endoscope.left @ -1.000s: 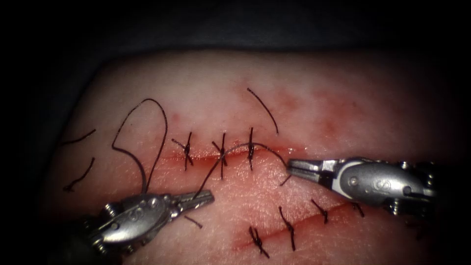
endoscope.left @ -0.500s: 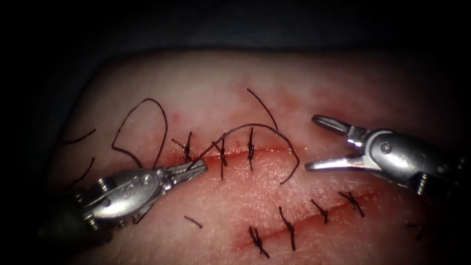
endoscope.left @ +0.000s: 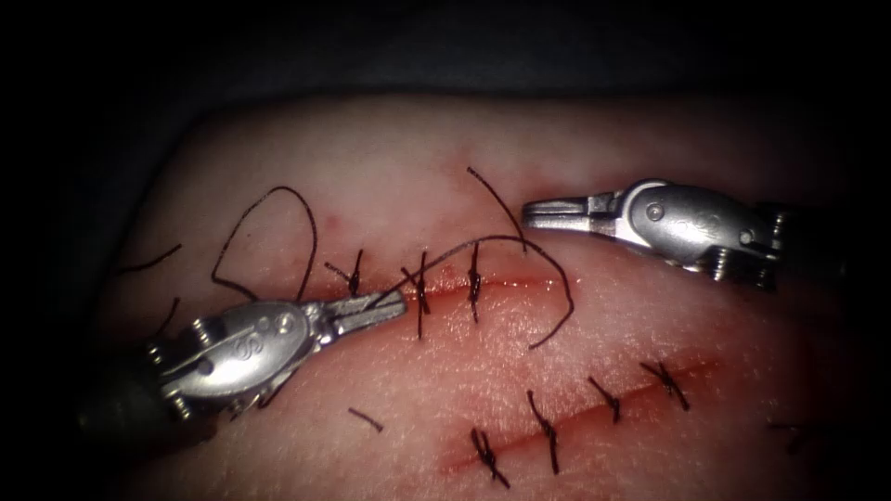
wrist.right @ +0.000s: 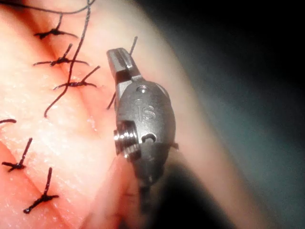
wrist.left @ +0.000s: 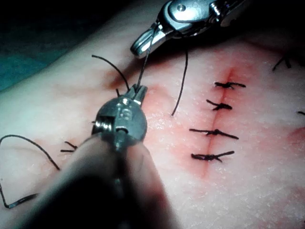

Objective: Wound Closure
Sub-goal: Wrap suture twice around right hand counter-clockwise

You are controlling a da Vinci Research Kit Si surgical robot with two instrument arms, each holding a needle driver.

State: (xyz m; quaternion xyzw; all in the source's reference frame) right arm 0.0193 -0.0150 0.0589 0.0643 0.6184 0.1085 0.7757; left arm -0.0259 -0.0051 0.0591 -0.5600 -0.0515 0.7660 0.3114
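the thread (endoscope.left: 506, 243) arches from the left tool (endoscope.left: 390, 304), whose jaws pinch it by the cut (endoscope.left: 520, 281), over the stitches to a free end lying right and near; the right tool (endoscope.left: 538, 215), jaws pressed together and empty, sits just beyond the arch

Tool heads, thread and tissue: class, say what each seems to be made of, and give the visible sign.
Left tool and right tool: polished metal, going by the silvery glints and small screws. Thread, held in the left tool's shut jaws: thin dark strand, probably a smooth synthetic or coated fibre; it holds springy curves. Tissue: soft, moist pork belly, pale pink with a wet sheen and red fluid along the cut.
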